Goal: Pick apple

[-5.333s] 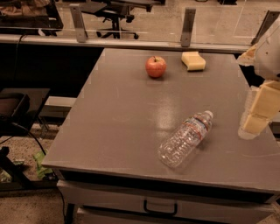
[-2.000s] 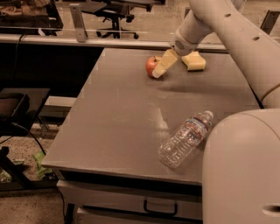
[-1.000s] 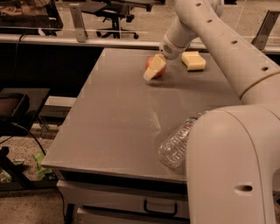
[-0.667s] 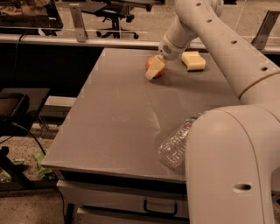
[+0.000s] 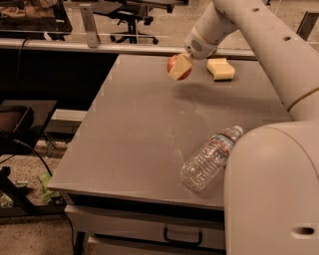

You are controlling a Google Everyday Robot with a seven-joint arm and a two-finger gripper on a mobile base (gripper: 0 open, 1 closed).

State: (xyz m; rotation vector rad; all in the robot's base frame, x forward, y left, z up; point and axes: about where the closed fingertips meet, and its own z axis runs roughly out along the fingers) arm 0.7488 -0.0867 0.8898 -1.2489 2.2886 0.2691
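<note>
The apple (image 5: 171, 63) is small and red-orange, at the far middle of the grey table (image 5: 129, 134). My gripper (image 5: 179, 67) reaches down from the upper right and is shut on the apple. One pale finger (image 5: 180, 66) covers most of the fruit, so only its left side and lower edge show. The apple appears held just above the tabletop.
A pale yellow sponge (image 5: 221, 68) lies just right of the gripper. A clear plastic bottle (image 5: 209, 158) lies on its side near the table's front right. My arm's pale body (image 5: 271, 194) fills the lower right. Office chairs (image 5: 130, 10) stand behind the table.
The gripper came in from the right and closed on the apple. Over the last second it has risen slightly with the apple in it.
</note>
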